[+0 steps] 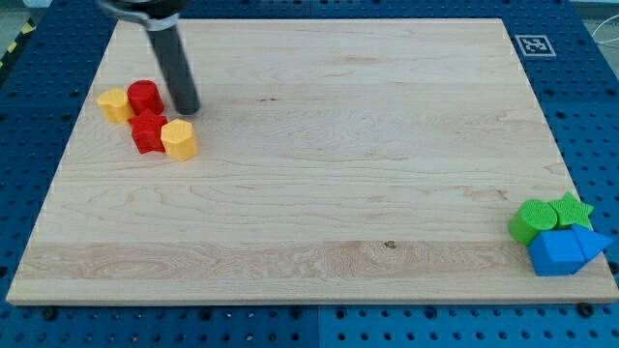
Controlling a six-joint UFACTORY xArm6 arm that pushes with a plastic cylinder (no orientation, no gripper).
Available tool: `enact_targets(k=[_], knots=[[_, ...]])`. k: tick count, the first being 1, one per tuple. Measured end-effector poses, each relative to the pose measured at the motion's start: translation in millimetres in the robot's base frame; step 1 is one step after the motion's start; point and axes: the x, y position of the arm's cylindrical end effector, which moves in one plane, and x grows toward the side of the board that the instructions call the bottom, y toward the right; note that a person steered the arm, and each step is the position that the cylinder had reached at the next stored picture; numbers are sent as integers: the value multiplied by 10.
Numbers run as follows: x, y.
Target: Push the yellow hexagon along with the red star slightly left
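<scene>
A yellow hexagon (179,139) lies at the view's upper left on the wooden board (319,174), touching a red star (148,132) on its left. A red cylinder (144,97) sits just above the star, and a second yellow block (114,104) lies to its left. My tip (187,109) rests on the board just above the yellow hexagon and right of the red cylinder, a small gap from both.
At the view's lower right sit a green cylinder (531,221), a green star (573,210), a blue cube (554,252) and a blue wedge-like block (588,241), clustered by the board's edge. A marker tag (533,44) is at the top right corner.
</scene>
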Motion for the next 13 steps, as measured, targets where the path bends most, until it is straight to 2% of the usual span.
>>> enact_targets(k=[1, 2, 3, 4, 10, 13], knots=[[67, 563], [533, 912], [829, 1061], [884, 1063], [470, -160], [217, -239]])
